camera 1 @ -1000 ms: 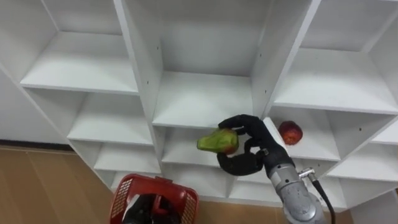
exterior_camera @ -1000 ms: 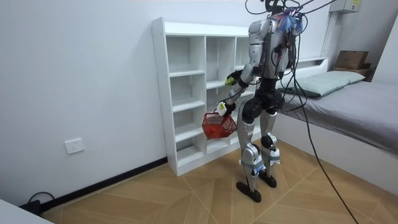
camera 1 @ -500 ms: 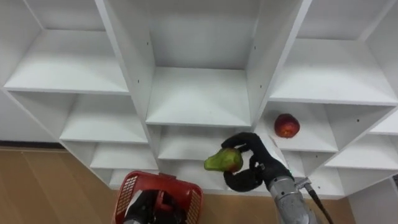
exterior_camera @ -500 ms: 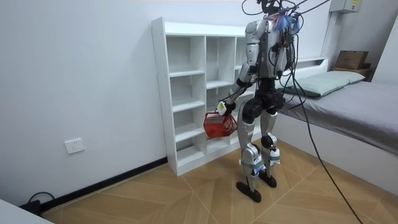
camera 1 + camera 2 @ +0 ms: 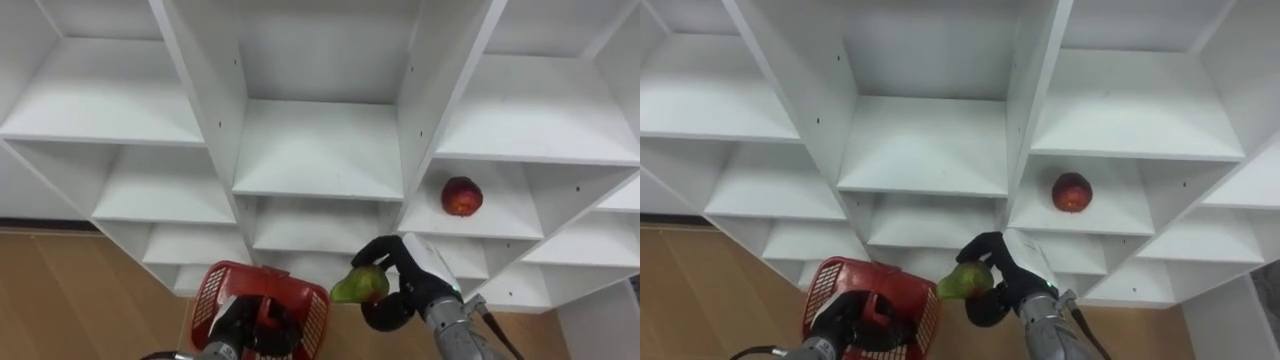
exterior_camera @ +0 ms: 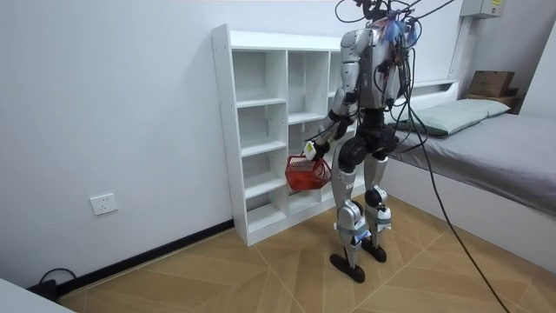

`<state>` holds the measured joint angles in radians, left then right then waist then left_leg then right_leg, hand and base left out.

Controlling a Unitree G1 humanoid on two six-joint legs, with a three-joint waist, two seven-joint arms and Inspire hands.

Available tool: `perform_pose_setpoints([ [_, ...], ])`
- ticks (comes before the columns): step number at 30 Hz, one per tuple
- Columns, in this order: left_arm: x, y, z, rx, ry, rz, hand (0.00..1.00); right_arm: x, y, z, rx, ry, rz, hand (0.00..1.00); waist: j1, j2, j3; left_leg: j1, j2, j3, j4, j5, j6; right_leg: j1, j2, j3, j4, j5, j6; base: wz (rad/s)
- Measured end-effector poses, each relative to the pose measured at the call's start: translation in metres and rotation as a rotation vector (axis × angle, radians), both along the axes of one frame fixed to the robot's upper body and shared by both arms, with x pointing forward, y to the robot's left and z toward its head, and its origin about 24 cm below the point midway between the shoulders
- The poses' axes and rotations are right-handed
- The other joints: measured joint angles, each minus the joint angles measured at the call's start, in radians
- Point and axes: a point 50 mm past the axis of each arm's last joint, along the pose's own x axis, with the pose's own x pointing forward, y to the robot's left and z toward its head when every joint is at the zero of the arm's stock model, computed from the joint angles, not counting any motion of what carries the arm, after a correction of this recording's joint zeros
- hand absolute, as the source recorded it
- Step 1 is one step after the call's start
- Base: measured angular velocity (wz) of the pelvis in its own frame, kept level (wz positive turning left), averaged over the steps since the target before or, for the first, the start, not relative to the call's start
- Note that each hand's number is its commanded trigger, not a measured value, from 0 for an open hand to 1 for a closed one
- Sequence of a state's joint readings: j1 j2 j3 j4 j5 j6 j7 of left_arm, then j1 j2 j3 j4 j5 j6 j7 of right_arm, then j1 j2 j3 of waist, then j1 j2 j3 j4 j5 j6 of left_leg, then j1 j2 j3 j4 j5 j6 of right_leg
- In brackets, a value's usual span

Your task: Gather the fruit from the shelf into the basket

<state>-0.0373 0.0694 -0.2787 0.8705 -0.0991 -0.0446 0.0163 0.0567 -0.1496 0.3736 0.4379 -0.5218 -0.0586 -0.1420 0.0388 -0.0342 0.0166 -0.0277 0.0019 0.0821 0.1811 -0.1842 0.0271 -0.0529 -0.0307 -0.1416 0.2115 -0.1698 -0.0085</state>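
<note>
Right hand [image 5: 418, 284]: curled round green pear-shaped fruit [image 5: 360, 287], now lower, beside red mesh basket [image 5: 206, 299].
Left hand [image 5: 238, 322]: gripping basket handle.
Round red apple [image 5: 461, 196]: on white closet shelf [image 5: 500, 222].

Robot's standing right in front of the closet [image 5: 318, 150], bed [image 6: 512, 148] behind it. 1 apple [image 5: 461, 196] sits on a shelf in the right column, up above the right hand [image 5: 408, 288]. That hand's got the pear [image 5: 359, 286] just right of the basket [image 5: 213, 290], which hangs from the left hand [image 5: 243, 322].
</note>
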Motion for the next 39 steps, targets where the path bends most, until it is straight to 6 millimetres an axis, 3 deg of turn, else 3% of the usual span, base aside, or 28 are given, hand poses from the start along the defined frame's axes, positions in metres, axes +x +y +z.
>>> perform_pose_setpoints([
  [22, 0.004, -0.004, 0.002, -0.021, -0.011, -0.006, 1.0, -0.002, 0.0, -0.004, -0.002, 0.012, -0.007, 1.0, 0.001, -0.008, 0.0005, -0.005, 0.0, 0.005, 0.001, 0.0, 0.0, -0.004, 0.001, 0.002, -0.004, 0.0, 0.0, 0.0],
  [29, 0.005, -0.005, 0.003, -0.019, -0.019, -0.017, 1.0, 0.001, 0.002, -0.014, -0.019, 0.061, -0.001, 1.0, 0.001, -0.008, 0.0008, -0.008, 0.001, 0.007, 0.007, 0.0, 0.0, -0.003, 0.001, 0.002, -0.005, 0.0, 0.0, 0.0],
  [39, 0.007, -0.006, 0.004, -0.029, -0.034, -0.043, 1.0, 0.01, 0.005, -0.014, -0.029, 0.055, 0.023, 1.0, -0.001, 0.005, 0.0032, -0.014, 0.002, 0.005, 0.007, 0.0, 0.0, -0.004, 0.002, -0.001, -0.007, 0.002, -0.001, 0.0],
])
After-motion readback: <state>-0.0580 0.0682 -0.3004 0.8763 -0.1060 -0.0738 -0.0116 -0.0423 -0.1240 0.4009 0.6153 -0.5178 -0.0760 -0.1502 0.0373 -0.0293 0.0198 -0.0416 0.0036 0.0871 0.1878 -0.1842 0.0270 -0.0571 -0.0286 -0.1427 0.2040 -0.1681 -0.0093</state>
